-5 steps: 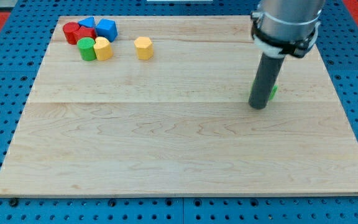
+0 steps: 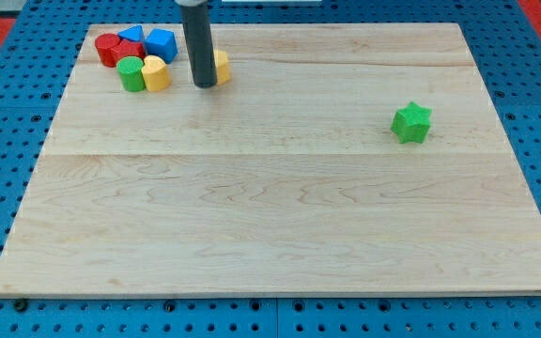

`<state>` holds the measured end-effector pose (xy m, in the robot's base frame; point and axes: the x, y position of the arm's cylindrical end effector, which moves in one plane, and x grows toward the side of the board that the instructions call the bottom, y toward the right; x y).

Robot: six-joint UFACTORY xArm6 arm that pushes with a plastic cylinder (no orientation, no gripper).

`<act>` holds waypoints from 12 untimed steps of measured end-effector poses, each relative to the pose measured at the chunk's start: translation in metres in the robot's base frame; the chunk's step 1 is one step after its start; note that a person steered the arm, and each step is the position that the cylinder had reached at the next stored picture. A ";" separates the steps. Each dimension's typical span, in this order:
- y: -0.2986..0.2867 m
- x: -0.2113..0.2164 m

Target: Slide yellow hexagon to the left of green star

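Note:
The yellow hexagon sits near the view's top left, mostly hidden behind my rod. My tip rests on the board right at the hexagon's left side, touching or nearly touching it. The green star lies alone on the view's right, far from the hexagon and the tip.
A cluster sits at the view's top left: two red blocks, two blue blocks, a green cylinder and a yellow block. The wooden board lies on a blue pegboard table.
My rod has moved from beside the green star on the right across to the yellow hexagon at the top left. The star now shows fully. It has moved a little to the back right.

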<state>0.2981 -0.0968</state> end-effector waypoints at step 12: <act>0.220 0.061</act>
<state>0.3593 0.1236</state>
